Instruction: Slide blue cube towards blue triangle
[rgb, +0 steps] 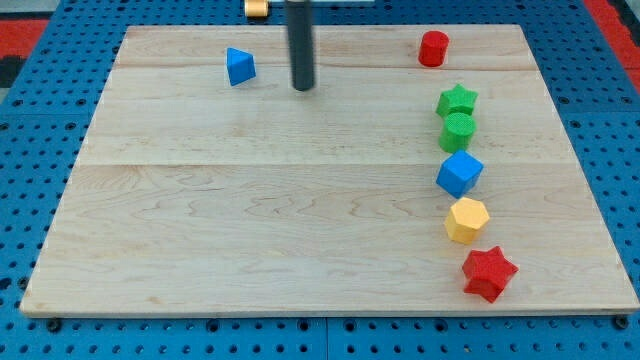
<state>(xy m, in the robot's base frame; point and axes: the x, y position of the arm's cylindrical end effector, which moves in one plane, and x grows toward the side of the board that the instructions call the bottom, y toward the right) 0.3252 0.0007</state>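
The blue cube (459, 173) sits at the view's right, in a column of blocks. The blue triangle (239, 66) lies near the view's top left. My tip (303, 87) rests on the board just right of the blue triangle, apart from it, and far up and left of the blue cube.
A green star (457, 100) and a green cylinder (457, 130) sit just above the blue cube. A yellow hexagon (466, 219) and a red star (489, 272) sit below it. A red cylinder (433, 48) stands at the top right. The wooden board (250, 220) has blue pegboard around it.
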